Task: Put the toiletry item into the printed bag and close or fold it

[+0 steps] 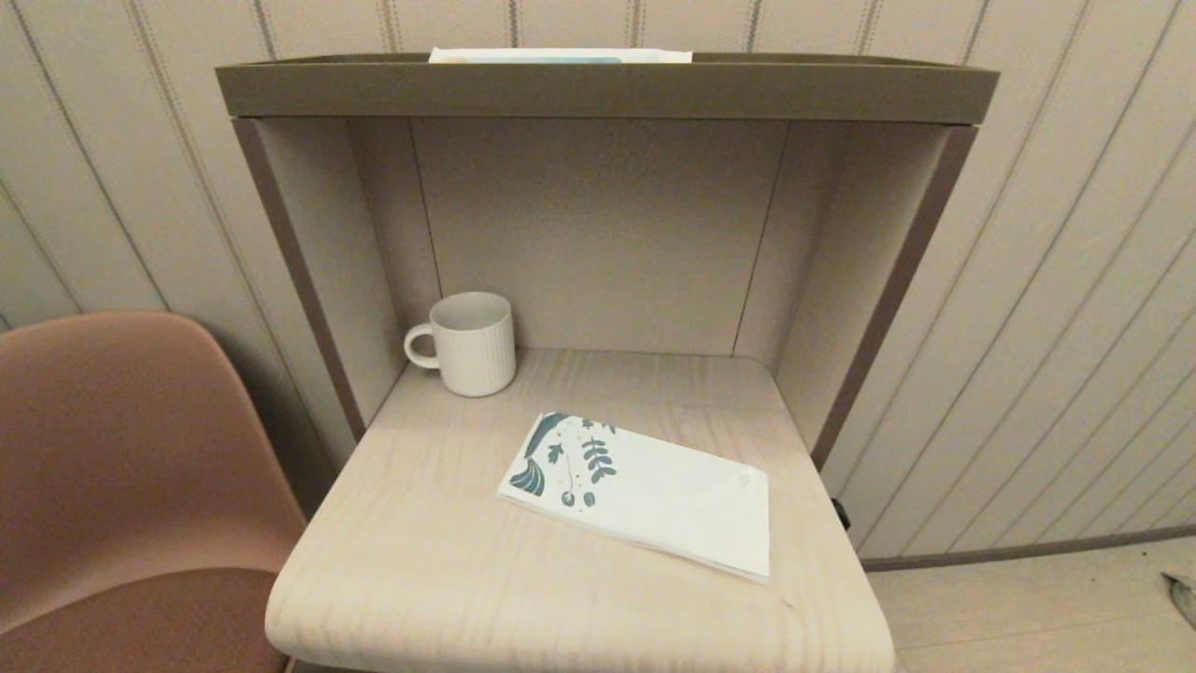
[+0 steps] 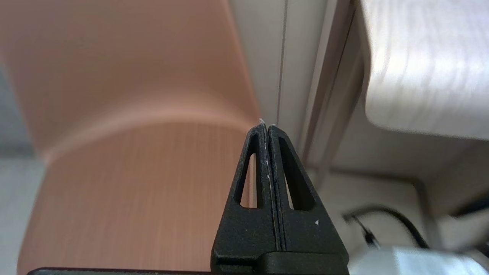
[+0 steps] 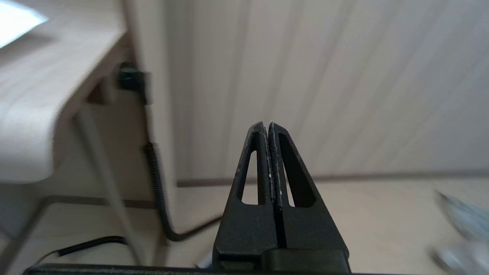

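The printed bag [image 1: 645, 491] lies flat on the light wood table [image 1: 430, 561], folded so its teal leaf print shows only at its left end. The slim white tube is nowhere in view. Neither gripper appears in the head view. My left gripper [image 2: 267, 126] hangs shut and empty below the table's left side, in front of the pink chair [image 2: 126, 152]. My right gripper [image 3: 266, 125] is shut and empty too, low beside the table's right edge, facing the striped wall. A corner of the bag [image 3: 17, 21] shows in the right wrist view.
A white ribbed mug [image 1: 467, 343] stands at the back left of the table inside the brown hutch [image 1: 607, 89]. A white-and-blue box [image 1: 561, 56] lies on the hutch's top. A pink chair [image 1: 121, 467] stands left. Black cables [image 3: 156, 191] hang under the table.
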`<state>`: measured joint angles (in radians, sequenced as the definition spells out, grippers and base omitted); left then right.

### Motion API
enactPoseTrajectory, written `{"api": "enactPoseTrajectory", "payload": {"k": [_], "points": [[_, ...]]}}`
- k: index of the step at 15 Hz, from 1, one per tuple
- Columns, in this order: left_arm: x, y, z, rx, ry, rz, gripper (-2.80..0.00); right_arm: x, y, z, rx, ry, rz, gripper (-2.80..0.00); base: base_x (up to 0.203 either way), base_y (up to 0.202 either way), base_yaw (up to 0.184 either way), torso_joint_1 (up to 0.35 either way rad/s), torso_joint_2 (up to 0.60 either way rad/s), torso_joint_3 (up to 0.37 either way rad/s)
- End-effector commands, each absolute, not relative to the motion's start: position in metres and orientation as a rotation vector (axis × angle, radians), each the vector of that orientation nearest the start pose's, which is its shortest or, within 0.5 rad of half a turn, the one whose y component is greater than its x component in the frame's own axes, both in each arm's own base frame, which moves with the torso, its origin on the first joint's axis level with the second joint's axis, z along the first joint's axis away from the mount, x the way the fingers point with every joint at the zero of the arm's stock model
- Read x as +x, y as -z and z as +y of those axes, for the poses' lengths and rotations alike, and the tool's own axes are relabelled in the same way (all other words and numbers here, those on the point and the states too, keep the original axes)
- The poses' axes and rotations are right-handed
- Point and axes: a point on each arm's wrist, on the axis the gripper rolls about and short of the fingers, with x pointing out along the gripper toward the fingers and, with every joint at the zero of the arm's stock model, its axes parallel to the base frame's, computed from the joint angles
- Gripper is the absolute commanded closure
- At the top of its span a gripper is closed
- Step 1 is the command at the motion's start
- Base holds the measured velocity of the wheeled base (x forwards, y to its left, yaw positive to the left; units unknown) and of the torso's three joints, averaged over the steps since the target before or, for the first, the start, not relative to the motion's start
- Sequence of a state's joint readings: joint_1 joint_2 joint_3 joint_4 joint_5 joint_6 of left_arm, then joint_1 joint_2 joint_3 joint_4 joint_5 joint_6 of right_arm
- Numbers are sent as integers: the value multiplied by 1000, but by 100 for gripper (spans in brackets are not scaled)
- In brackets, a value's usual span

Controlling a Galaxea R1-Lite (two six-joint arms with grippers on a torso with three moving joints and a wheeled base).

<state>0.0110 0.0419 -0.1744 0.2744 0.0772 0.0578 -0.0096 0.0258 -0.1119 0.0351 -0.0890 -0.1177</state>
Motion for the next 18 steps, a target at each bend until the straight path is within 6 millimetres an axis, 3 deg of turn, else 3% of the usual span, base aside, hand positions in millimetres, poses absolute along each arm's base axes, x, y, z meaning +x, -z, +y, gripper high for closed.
{"api": "enactPoseTrajectory", "payload": {"k": [1, 3, 5, 18], "points": [[-31, -81, 1, 73, -75, 100, 0, -25, -91, 0, -117, 48, -132, 0, 0, 0, 0, 0, 0, 0], [-25, -74, 0, 79, -13, 54, 0, -25, -98, 1, -109, -1, -220, 0, 0, 0, 0, 0, 0, 0], [-24, -75, -1, 85, 11, 33, 0, -24, -89, 1, -69, -17, -129, 0, 0, 0, 0, 0, 0, 0], [-24, -76, 0, -7, -11, 27, 0, -24, -89, 0, -21, 8, -132, 0, 0, 0, 0, 0, 0, 0]]}}
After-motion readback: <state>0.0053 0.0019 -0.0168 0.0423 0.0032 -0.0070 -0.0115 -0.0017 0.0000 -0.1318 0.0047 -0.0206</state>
